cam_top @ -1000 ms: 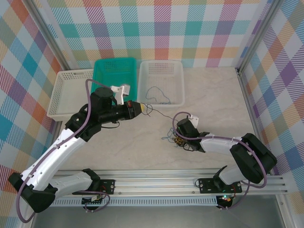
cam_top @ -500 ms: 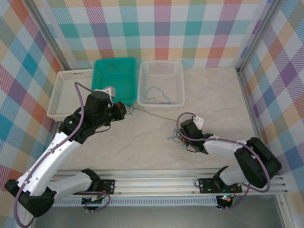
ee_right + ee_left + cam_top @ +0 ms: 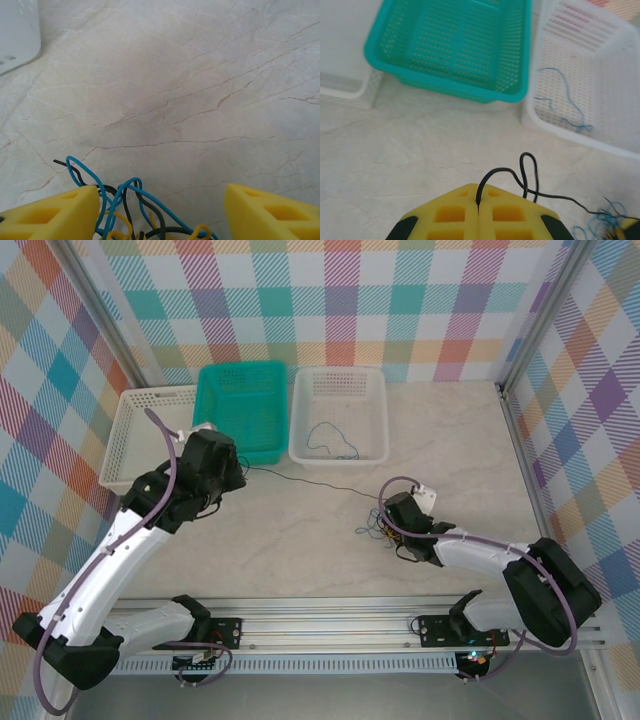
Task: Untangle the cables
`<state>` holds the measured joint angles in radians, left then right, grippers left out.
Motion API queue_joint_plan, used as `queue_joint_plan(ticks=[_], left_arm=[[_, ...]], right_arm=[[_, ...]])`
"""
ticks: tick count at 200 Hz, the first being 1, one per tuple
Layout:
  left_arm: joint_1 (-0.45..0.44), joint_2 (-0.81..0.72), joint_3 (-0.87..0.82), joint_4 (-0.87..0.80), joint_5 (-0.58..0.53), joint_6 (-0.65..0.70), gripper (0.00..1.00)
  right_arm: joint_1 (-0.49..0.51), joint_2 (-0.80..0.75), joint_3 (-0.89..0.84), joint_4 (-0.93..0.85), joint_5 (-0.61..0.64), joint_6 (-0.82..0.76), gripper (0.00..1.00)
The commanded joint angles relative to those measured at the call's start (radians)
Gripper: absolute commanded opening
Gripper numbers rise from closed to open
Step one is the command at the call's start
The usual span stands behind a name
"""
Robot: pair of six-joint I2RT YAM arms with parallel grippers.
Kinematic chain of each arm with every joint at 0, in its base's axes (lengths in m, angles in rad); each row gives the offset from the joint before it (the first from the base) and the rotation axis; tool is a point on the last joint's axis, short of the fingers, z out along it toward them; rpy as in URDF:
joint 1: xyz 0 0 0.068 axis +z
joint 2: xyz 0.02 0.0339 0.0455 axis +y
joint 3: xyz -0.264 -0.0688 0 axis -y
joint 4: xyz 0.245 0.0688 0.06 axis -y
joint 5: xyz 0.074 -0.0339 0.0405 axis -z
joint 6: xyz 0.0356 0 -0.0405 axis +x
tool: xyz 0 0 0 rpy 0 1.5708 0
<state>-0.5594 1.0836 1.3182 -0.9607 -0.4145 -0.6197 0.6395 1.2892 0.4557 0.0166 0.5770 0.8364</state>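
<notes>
Marble tabletop [image 3: 300,560]: lying pale between checked walls [image 3: 400,300], carrying three baskets along the far edge.
White basket [image 3: 340,371]: sitting far centre, holding one loose blue cable [image 3: 330,437] already apart from the rest.
Teal basket [image 3: 245,400]: sitting just left of it, crowding the left arm's far side and risking a knock.
Left gripper [image 3: 479,202]: clamping shut on the black cable [image 3: 525,175], just near of the teal basket.
Right gripper [image 3: 161,192]: hovering with jaws apart over the clump [image 3: 125,210], gripping nothing.
Clump: lying right of centre, tangling blue, black and yellow strands; staying in place beneath the right gripper.
Black cable: stretching across the table from closed pads to clump; risking slipping free or tightening the knot under further pull.
</notes>
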Motion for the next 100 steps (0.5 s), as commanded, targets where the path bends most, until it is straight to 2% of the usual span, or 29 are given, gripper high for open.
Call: queue_joint_plan(ticks=[1, 22, 63, 100], left_arm=[[0.029, 0.014, 0.05, -0.11, -0.134, -0.03, 0.0], [0.056, 0.008, 0.062, -0.14, -0.189, -0.037, 0.0], [0.136, -0.013, 0.067, -0.174, -0.227, -0.028, 0.0], [0.204, -0.038, 0.071, -0.179, -0.214, -0.005, 0.0]], right_arm=[[-0.012, -0.039, 0.003, -0.04, 0.037, 0.013, 0.69], [-0.023, -0.057, -0.004, -0.049, 0.055, 0.009, 0.69], [-0.07, -0.071, -0.029, -0.068, 0.055, 0.007, 0.71], [-0.12, -0.094, -0.045, -0.091, 0.053, -0.009, 0.74]])
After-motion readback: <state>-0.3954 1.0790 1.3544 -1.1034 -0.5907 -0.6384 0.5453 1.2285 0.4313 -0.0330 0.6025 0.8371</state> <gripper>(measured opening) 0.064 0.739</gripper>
